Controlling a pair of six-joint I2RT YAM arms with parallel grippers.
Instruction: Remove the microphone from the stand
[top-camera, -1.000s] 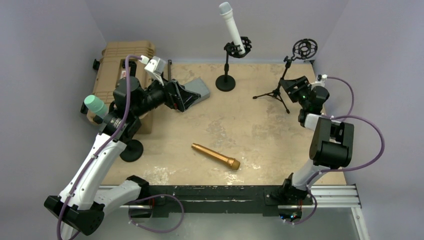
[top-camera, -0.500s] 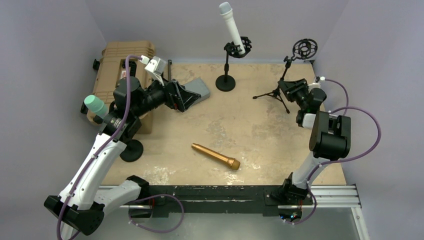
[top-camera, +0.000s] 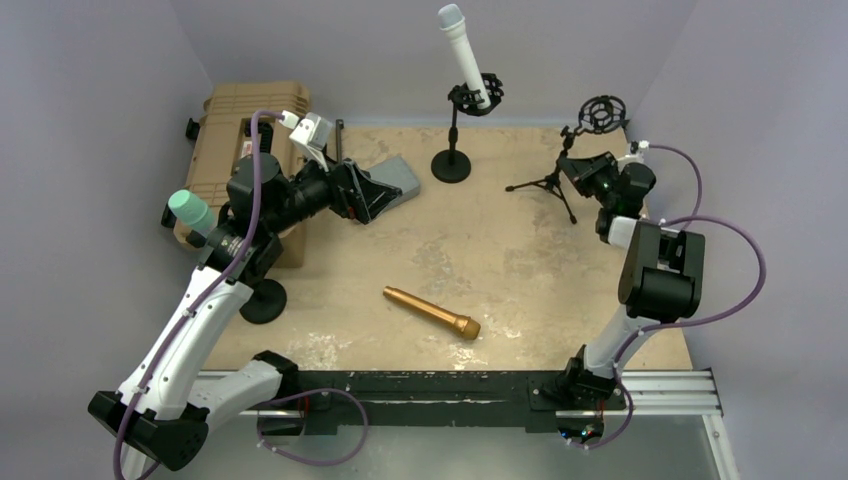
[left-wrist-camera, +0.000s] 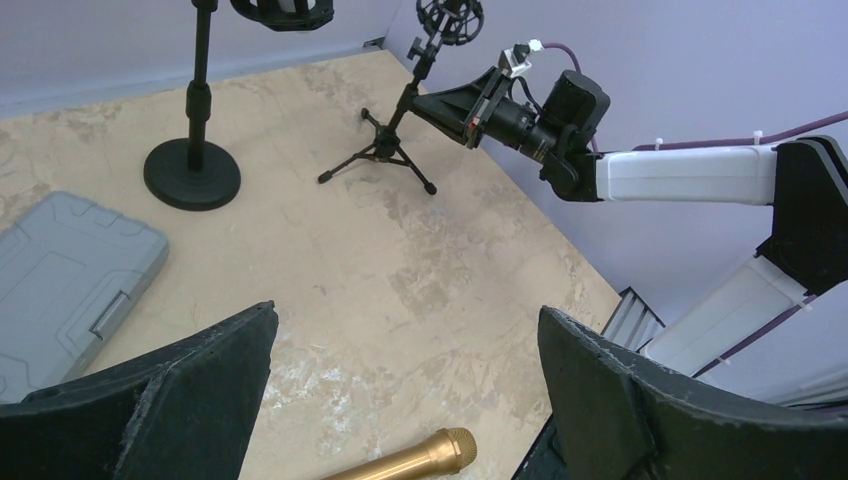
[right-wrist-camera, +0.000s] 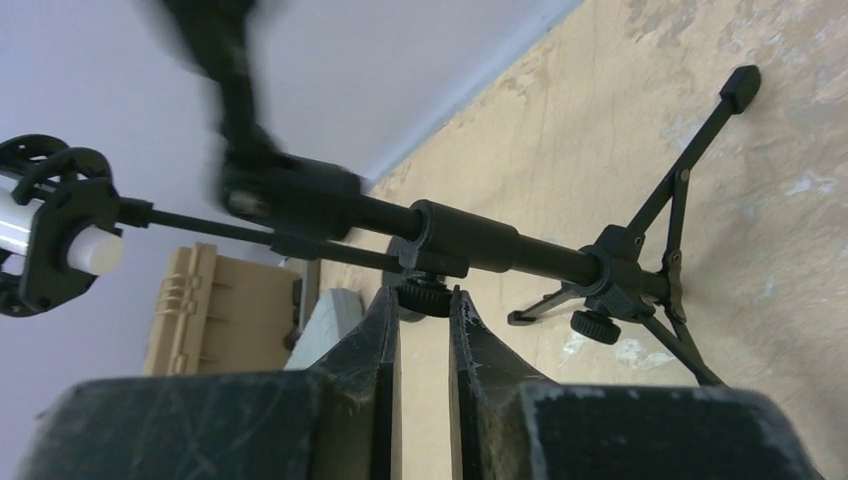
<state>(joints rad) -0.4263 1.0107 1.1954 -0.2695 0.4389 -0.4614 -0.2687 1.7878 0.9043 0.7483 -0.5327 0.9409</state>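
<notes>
While right claw (right-wrist-camera: 424, 297) pinches the tripod stand (right-wrist-camera: 490, 243) by the small knob on its pole, a slip could topple it toward the white microphone (top-camera: 463, 50) left of claw.

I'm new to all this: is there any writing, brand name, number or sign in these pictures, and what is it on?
No text can be read in any view.
Tan case: a small reddish label on its lid, too small to read.
Gold microphone, white microphone, gray case: no print shows.
</notes>
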